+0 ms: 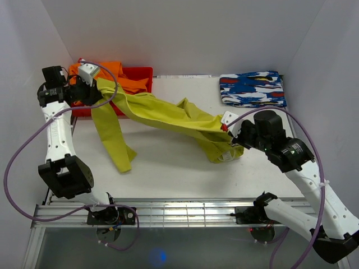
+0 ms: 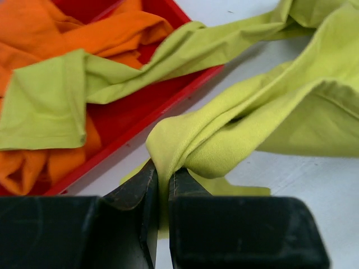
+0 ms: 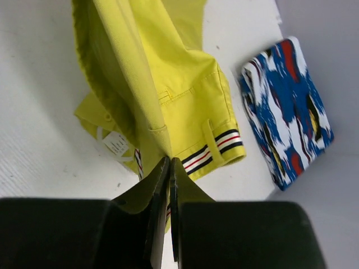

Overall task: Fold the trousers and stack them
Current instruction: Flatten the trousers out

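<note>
From above, the trousers (image 1: 168, 115) hang above the surface (image 1: 168, 174) between 2 claws. The left claw (image 1: 90, 92) is beside the red tray (image 1: 140, 73) and the right claw (image 1: 231, 129) is at the waist end. 1 leg trails toward the near edge.

At the left wrist, the jaws are clenched on a bunched leg fold, and a flat end of cloth lies over the orange garment (image 2: 33, 33) in the tray.

At the right wrist, the jaws pinch the striped waistband (image 3: 216, 148).

This looks like the spreading step, with no fold made yet. Next, the claws should draw the cloth taut, clear of the tray, and lay it flat.

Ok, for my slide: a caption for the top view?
The trousers hang above the table, left gripper and right gripper both shut on them.
</note>
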Controlling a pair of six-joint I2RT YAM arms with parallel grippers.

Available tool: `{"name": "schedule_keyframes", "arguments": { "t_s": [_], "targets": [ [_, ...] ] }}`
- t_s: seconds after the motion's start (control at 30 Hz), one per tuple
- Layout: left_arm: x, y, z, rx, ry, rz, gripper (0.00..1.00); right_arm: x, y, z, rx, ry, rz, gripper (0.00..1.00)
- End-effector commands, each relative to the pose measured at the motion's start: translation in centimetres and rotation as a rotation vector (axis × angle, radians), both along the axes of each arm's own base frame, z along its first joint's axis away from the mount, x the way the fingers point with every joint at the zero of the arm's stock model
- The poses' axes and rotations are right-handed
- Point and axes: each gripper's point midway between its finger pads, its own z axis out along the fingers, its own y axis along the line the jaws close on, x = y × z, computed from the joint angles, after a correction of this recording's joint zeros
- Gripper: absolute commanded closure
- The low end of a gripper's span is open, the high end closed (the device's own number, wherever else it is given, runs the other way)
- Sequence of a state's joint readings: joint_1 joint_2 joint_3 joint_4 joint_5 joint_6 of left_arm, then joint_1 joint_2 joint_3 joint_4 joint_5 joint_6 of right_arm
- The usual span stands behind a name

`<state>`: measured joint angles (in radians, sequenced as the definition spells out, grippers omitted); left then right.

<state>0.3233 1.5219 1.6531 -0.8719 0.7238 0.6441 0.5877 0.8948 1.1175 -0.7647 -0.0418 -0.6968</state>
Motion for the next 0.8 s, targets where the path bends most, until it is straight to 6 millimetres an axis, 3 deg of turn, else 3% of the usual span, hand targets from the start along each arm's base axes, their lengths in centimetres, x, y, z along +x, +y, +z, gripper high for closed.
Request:
{"name": "schedule_keyframes", "arguments": {
  "t_s": [0.0,0.13,0.23,0.27,0.33,0.43,0.53,0.6,0.67,0.73,0.77],
  "targets": [
    [-1.6,-3.8,1.1,-0.075,-0.010,-0.181,1.00,0.6,-3.6,3.9,0.017,-0.135,-0.133,0.92],
    [-3.5,-4.5,2.6,-0.078,-0.086,-0.152,1.00,-0.4,-5.6,8.4,0.087,-0.256,-0.212,0.92],
    [-7.0,-4.7,5.1,-0.110,-0.151,-0.096,1.00,-2.0,-6.1,11.7,0.175,-0.311,-0.218,0.92],
    [-9.1,-5.3,7.4,-0.103,-0.227,-0.078,1.00,-2.9,-6.0,13.5,0.217,-0.333,-0.200,0.92],
    [-10.4,-5.1,11.2,-0.100,-0.346,0.003,1.00,-3.2,-6.2,15.5,0.250,-0.353,-0.214,0.92],
    [-12.1,-4.9,19.0,-0.081,-0.539,0.079,1.00,-3.2,-7.3,22.0,0.350,-0.483,-0.271,0.92],
    [-14.7,-7.5,24.7,-0.104,-0.642,-0.043,1.00,-4.7,-9.7,29.4,0.461,-0.646,-0.352,0.92],
    [-16.5,-9.0,27.1,-0.134,-0.677,-0.104,1.00,-6.4,-11.9,32.6,0.511,-0.739,-0.414,0.92],
    [-18.4,-10.2,30.1,-0.169,-0.749,-0.131,1.00,-8.2,-14.3,34.0,0.513,-0.820,-0.468,0.92],
    [-18.7,-10.4,31.3,-0.192,-0.781,-0.137,1.00,-8.2,-15.1,31.9,0.475,-0.810,-0.511,0.92],
    [-18.5,-10.4,31.3,-0.198,-0.778,-0.143,1.00,-6.7,-14.7,29.5,0.426,-0.766,-0.528,0.92]
  ]
}}
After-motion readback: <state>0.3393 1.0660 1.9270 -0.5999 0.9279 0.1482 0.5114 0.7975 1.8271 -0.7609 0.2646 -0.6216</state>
